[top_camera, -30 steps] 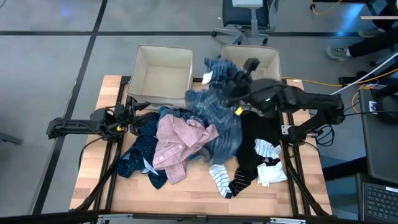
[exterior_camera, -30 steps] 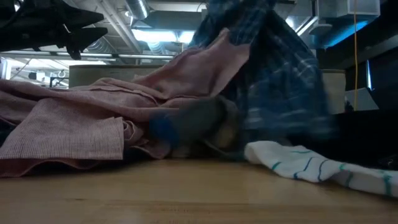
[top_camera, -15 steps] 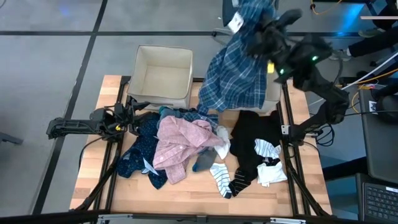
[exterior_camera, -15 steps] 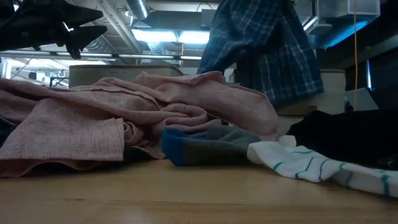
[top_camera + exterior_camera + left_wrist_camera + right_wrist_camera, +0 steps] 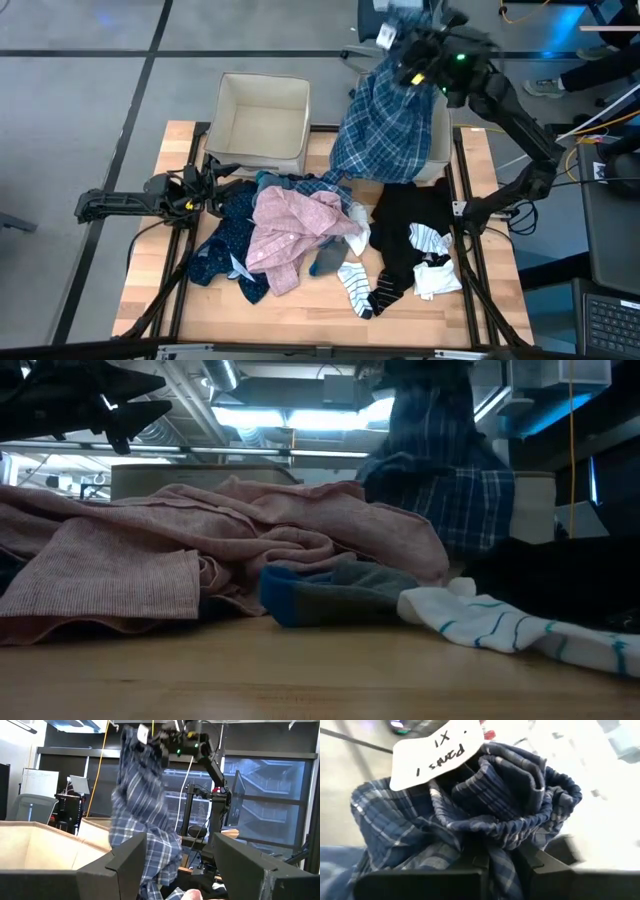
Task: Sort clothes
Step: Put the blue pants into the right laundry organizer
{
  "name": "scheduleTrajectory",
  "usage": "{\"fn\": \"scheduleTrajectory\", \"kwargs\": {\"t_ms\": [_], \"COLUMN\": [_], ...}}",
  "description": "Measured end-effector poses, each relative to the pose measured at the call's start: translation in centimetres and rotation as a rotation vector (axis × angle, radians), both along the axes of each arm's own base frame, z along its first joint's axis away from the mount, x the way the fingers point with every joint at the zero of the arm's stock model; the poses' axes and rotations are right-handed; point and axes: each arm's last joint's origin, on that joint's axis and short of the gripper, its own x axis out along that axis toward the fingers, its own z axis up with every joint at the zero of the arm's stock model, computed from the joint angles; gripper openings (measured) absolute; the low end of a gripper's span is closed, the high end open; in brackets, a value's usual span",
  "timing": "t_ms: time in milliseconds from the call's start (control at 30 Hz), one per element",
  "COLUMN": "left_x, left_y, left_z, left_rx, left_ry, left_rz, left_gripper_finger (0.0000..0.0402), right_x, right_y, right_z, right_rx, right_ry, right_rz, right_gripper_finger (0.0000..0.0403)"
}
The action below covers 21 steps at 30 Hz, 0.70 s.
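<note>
One pair of blue plaid pants hangs lengthwise from right gripper, jaws clamped on waistband, above right bin; left gripper idle, jaws parted.

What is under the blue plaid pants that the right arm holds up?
The blue plaid pants, gripped by the right gripper, hang over the right beige bin, covering most of it. Only the bin's right wall shows; its inside cannot be seen. The left gripper waits beside the pile.
</note>
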Motion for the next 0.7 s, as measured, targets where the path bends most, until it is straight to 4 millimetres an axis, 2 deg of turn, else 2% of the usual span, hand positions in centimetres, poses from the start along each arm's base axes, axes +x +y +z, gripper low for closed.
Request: {"fn": "scheduleTrajectory", "kwargs": {"t_ms": [133,300,400,533,700], "left_x": [0.0,0.0,0.0,0.0,0.0], "left_y": [0.0,0.0,0.0,0.0,0.0], "left_z": [0.0,-0.1,-0.1,-0.1,-0.1], "left_rx": [0.002,0.006,0.006,0.006,0.021], "left_ry": [0.001,0.009,0.009,0.009,0.014], "left_rz": [0.000,0.002,0.002,0.003,0.008], "left_gripper_finger": [0.0217,0.0217,0.0217,0.0217,0.0217], "right_x": [-0.5,-0.7,-1.0,-0.7,-1.0], "right_y": [-1.2,-3.1,-3.8,-4.0,-3.6], "right_z": [-4.0,-11.0,-14.5,-19.9,-24.1], "right_rx": [0.097,0.198,0.239,0.335,0.432], "right_ry": [-0.016,0.008,-0.018,0.006,0.001], "right_rz": [-0.029,-0.105,-0.125,-0.118,-0.123], "right_gripper_finger": [0.0036,0.0036,0.0036,0.0037,0.0041]}}
